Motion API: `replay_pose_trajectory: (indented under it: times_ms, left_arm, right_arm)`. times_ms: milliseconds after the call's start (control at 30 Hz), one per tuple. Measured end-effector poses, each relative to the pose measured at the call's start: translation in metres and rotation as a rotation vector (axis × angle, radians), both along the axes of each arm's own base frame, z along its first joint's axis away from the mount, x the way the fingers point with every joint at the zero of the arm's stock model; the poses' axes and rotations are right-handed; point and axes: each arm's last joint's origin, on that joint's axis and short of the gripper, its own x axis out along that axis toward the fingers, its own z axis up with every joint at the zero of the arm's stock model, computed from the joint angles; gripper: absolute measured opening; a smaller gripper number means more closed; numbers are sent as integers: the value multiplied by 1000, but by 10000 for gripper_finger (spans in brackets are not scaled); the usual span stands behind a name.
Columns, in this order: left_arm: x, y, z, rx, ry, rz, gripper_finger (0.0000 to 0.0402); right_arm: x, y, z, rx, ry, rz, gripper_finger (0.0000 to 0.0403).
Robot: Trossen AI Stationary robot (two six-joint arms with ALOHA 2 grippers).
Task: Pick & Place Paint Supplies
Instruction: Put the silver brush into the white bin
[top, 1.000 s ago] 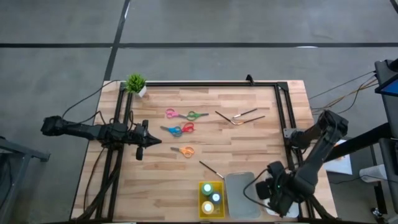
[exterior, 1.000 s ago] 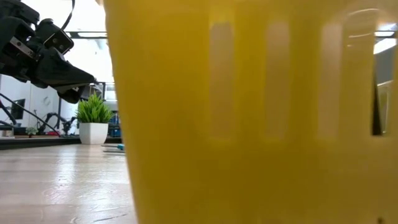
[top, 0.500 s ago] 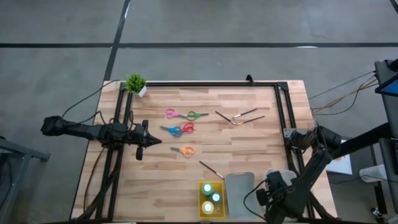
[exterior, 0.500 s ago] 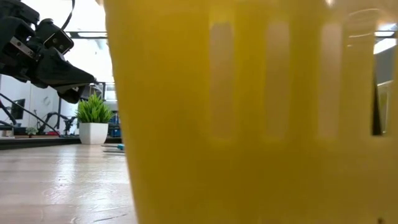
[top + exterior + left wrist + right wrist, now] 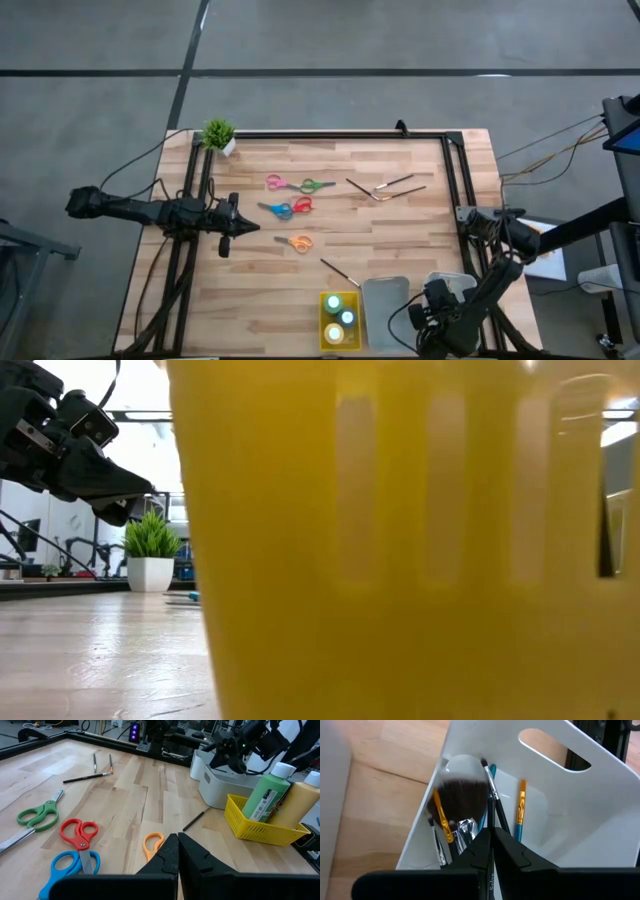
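Note:
My right gripper (image 5: pixel 491 831) is at the table's near right corner (image 5: pixel 425 318), shut on a thin dark brush (image 5: pixel 488 790) over the white tray (image 5: pixel 560 805). The tray holds a dark fan brush (image 5: pixel 462 795) and yellow- and teal-handled brushes (image 5: pixel 521 805). My left gripper (image 5: pixel 177 840) hangs shut above the table's left part (image 5: pixel 237 226), near the orange scissors (image 5: pixel 296 242). Pink-green scissors (image 5: pixel 300 184), blue-red scissors (image 5: pixel 287 208), thin brushes (image 5: pixel 385 188) and one more brush (image 5: pixel 340 272) lie flat on the wood. Paint bottles (image 5: pixel 340 318) stand in the yellow tray (image 5: pixel 324 300). My right gripper pinches the thin dark brush by its handle (image 5: pixel 490 817) between the two fingers. The brush lies along the fingers, its handle end (image 5: pixel 483 764) pointing ahead into the white tray above the fan brush. Whether that end touches anything I cannot tell.
A grey tray (image 5: pixel 385 300) sits between the yellow and white trays. A small potted plant (image 5: pixel 218 135) stands at the far left corner. A dark frame (image 5: pixel 330 134) runs along the table's far and side edges. The yellow tray's wall (image 5: pixel 400 540) fills most of the low view.
My right arm has folded down and drawn toward the table's near edge, carrying its gripper a little toward the near left over the white tray. The left arm and the things on the table have stayed put.

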Motion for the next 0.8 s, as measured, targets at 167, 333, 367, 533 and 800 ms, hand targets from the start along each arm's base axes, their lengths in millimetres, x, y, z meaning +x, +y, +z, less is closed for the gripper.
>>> replay_pose_trajectory:
  times_ms: [167,333,367,533,800]
  left_arm:
    - [0,0,0,0,0,0,0]
    - [0,0,0,0,0,0,0]
    - [0,0,0,0,0,0,0]
    - [0,0,0,0,0,0,0]
    - [0,0,0,0,0,0,0]
  right_arm:
    - [0,0,-3,-9,2,-6,12]
    - [0,0,-2,-15,-7,-7,37]
    - [0,0,-2,-15,-7,-7,47]
    - [0,0,-2,-15,-8,-6,81]
    - [0,0,-1,-14,-8,-4,86]
